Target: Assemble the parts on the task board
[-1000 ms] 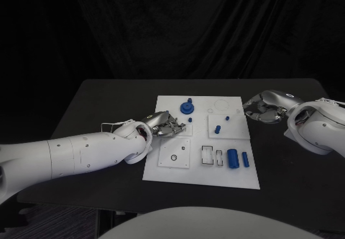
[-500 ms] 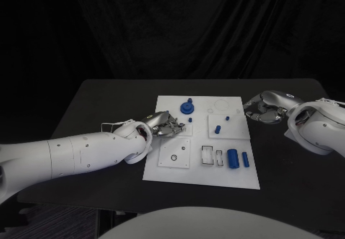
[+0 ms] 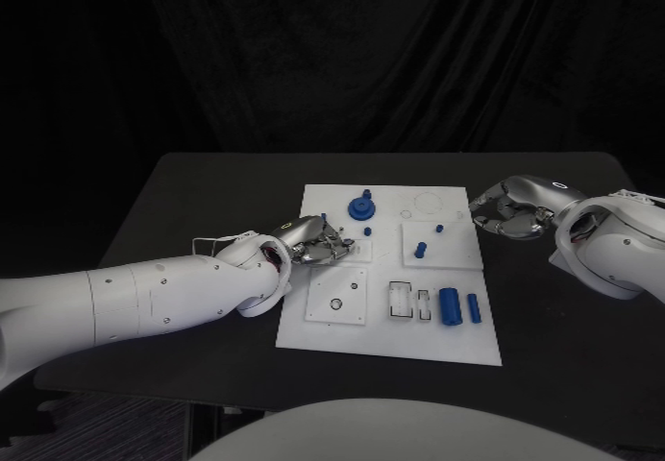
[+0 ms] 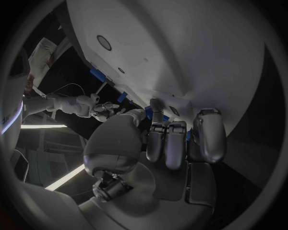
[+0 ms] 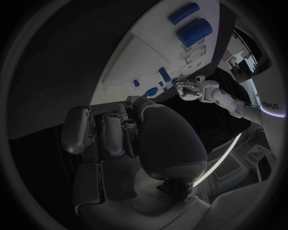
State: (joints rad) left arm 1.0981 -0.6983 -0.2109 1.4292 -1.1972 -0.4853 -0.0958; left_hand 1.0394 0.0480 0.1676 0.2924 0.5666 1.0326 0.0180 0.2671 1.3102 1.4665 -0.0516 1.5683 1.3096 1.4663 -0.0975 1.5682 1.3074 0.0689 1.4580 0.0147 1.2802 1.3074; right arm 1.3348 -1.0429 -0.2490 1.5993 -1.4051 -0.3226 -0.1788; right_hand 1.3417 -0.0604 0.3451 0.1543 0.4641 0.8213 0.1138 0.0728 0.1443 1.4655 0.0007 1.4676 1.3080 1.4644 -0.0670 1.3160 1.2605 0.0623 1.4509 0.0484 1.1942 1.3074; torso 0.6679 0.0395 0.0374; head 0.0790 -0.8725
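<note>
The white task board (image 3: 388,331) (image 4: 180,48) (image 5: 150,52) lies mid-table. My left hand (image 3: 322,242) (image 4: 174,139) hovers low over its left middle with the fingers curled in, and they pinch a small blue part (image 4: 149,113) that is mostly hidden. My right hand (image 3: 505,216) (image 5: 114,134) hovers at the board's right edge, fingers curled with nothing in them. On the board stand a blue gear with a peg (image 3: 360,205) and short blue pegs (image 3: 367,230) (image 3: 419,250) (image 3: 438,228). A thick blue cylinder (image 3: 449,304) (image 5: 194,31) and a slim one (image 3: 474,307) (image 5: 183,13) lie at its near right.
The black table (image 3: 208,192) surrounds the board, with bare room to the left and at the far side. A square plate with a round hole (image 3: 337,296) and slotted recesses (image 3: 409,300) sit at the board's near end.
</note>
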